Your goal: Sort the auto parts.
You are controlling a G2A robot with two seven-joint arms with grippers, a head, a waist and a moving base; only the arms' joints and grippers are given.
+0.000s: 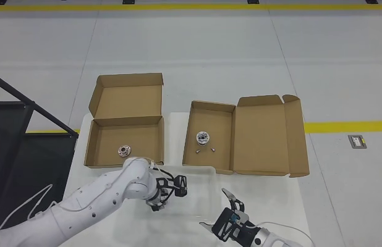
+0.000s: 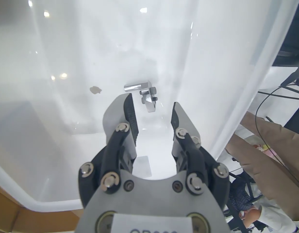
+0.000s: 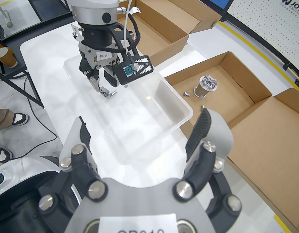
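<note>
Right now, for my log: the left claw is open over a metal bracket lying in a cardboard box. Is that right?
Not quite. The bracket lies in the clear tray, not a cardboard box, as the left wrist view shows. The left claw is open over it, as you said.

The white left arm [image 1: 104,191] bends at the elbow, wrist pointing straight down, with the black-and-grey left gripper [image 2: 150,107] holding its fingers partly open. Nearby, the matching right gripper [image 3: 143,122] holds its fingers wide apart.
</note>
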